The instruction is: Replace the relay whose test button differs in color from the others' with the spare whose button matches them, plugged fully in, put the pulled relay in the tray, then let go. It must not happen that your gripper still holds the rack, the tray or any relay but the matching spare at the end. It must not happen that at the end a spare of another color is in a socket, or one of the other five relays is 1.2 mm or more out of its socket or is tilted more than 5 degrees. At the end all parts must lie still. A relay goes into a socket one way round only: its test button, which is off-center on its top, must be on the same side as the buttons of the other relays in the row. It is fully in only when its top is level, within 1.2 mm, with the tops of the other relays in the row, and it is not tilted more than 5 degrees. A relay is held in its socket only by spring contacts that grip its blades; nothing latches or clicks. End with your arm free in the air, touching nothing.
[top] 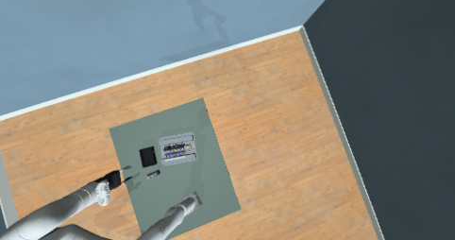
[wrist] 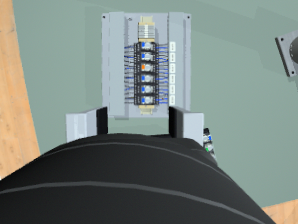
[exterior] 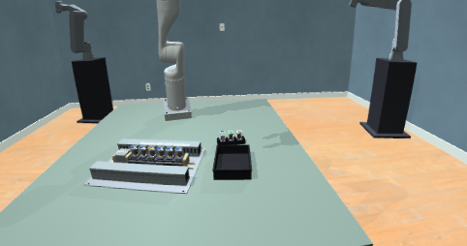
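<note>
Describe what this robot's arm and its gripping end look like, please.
The arm is smooth, rounded and light grey, in tubular segments with thin seam lines. At its end is a black, rounded two-finger gripper: blocky fingers, light grey outside, dark on their inner faces.
</note>
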{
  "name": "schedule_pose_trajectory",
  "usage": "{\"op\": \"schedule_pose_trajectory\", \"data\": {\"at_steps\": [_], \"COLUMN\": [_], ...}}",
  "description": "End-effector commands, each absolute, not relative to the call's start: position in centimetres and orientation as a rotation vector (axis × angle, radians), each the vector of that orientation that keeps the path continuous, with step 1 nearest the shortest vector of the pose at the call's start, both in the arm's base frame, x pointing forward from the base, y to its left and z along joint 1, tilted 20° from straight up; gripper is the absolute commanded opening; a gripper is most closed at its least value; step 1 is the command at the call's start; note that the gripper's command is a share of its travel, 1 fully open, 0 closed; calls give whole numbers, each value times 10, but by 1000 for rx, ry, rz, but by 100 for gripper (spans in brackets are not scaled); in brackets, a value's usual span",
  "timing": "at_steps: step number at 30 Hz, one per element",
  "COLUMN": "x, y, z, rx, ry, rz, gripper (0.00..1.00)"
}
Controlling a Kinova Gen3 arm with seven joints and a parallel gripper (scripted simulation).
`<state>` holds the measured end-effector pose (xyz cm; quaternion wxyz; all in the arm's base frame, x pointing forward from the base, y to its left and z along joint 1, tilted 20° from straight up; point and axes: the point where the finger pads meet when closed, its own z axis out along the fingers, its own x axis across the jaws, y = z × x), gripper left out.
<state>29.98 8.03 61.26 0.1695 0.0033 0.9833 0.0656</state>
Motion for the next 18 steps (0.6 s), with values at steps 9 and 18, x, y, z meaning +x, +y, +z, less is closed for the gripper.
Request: {"op": "schedule_pose_trajectory", "data": {"at_steps": [9,18], "x": [307,320], "y": [82,87], "z": [576,548], "rx": [15,14], "ry": [2804,2803], "rz": [177,178], "gripper": [100,100]}}
